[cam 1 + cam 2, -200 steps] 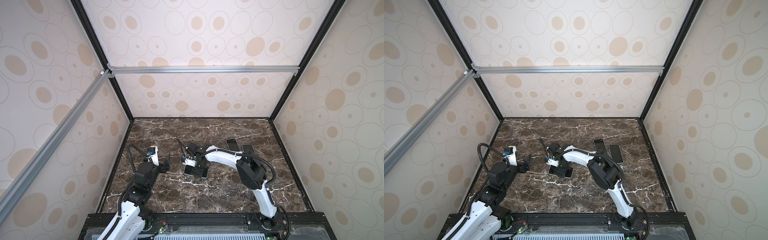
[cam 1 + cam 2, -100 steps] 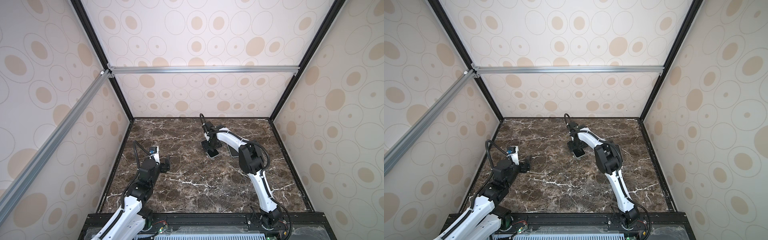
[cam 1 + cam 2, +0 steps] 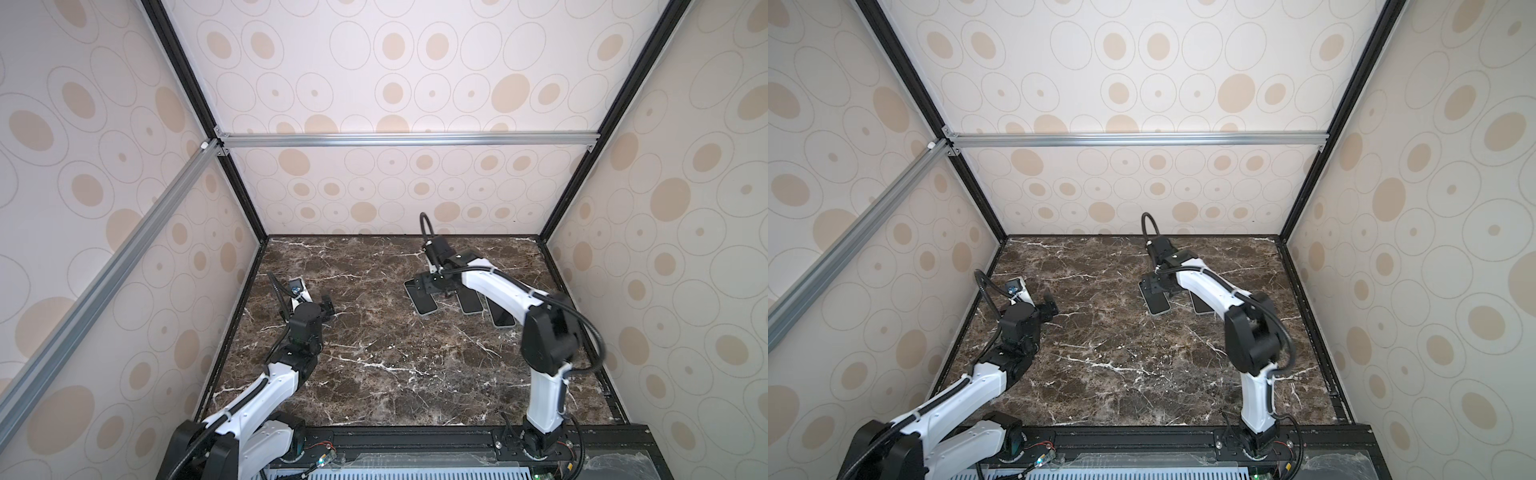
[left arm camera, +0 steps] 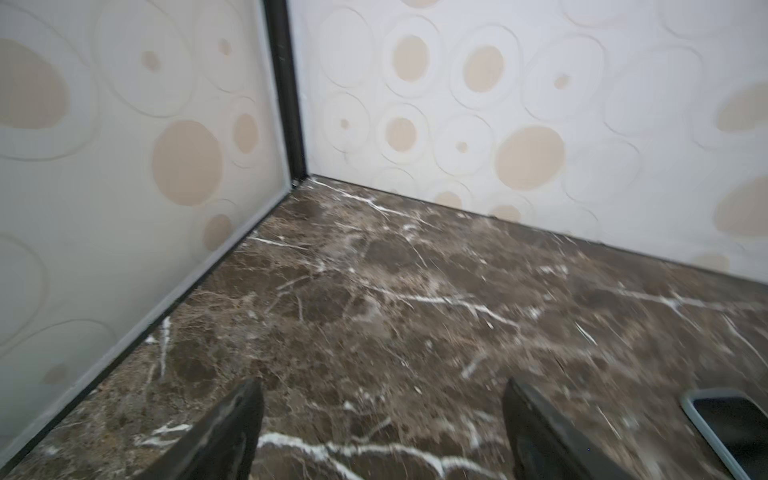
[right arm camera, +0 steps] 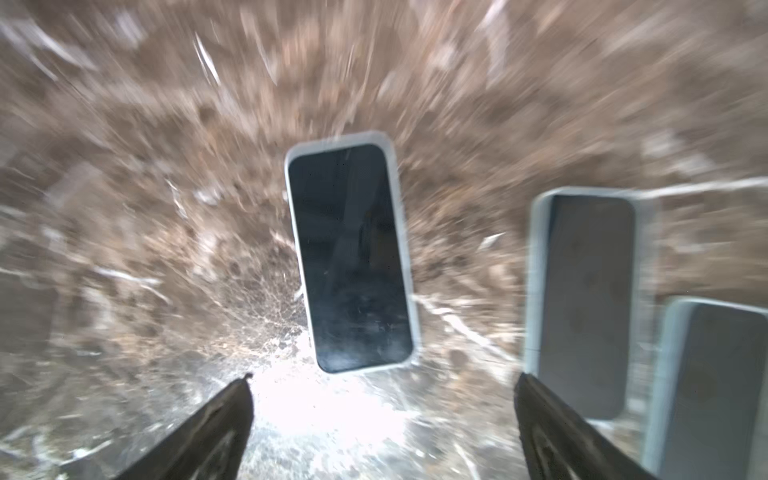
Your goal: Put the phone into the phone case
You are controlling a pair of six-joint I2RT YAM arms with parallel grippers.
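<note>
Dark-screened phone (image 5: 351, 257) face up in pale phone case (image 5: 402, 253) on tabletop (image 3: 374, 353), long axis running front to back, right fingers (image 5: 216, 428) spread empty at its far end, left fingers (image 4: 224, 428) open, well apart.

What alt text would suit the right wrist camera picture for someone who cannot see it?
A dark-screened phone in a pale case lies flat on a brown marble table, in a blurred picture. A similar pale-rimmed slab and a second slab lie beside it; the right gripper stands open and empty in the foreground.
</note>
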